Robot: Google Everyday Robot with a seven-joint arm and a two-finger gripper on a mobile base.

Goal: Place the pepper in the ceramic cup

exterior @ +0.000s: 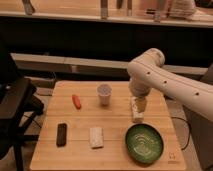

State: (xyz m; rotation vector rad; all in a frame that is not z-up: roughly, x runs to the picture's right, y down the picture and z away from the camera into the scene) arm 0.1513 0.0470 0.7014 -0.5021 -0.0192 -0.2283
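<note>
The orange-red pepper (76,101) lies on the left part of the wooden table (112,125). To its right, with a small gap between them, the white ceramic cup (104,93) stands upright. My white arm reaches in from the right and bends down over the table. Its gripper (140,105) hangs to the right of the cup, just above a slim pale bottle (136,114). The gripper is open and holds nothing. It is well away from the pepper.
A wide green bowl (144,143) sits at the front right. A black bar (61,134) and a pale flat block (96,137) lie at the front left. A dark chair (15,107) stands left of the table; a counter runs behind.
</note>
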